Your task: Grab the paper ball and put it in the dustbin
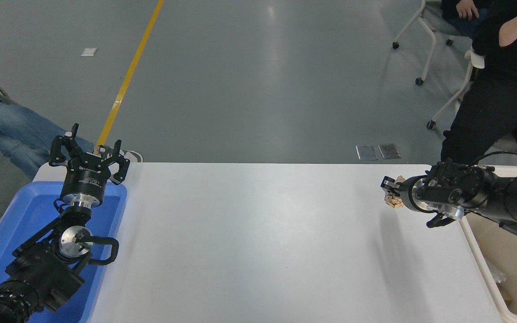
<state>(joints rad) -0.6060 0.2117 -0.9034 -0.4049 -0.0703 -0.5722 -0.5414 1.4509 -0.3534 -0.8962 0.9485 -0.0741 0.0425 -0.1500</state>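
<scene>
My right gripper (392,194) comes in from the right edge and is shut on the paper ball (393,201), a small tan wad, held lifted above the table's right part. The dustbin (478,249), a cream-white tub, stands off the table's right end, and the right arm reaches across its far rim. My left gripper (89,150) is parked at the lower left, open and empty, over the blue tray.
The white table (249,237) fills the middle. A bright blue tray (20,215) sits at its left end under the left arm. A person in black sits at the top right beside a wheeled chair (438,40). Another person's jeans-clad legs (11,130) are at the left edge.
</scene>
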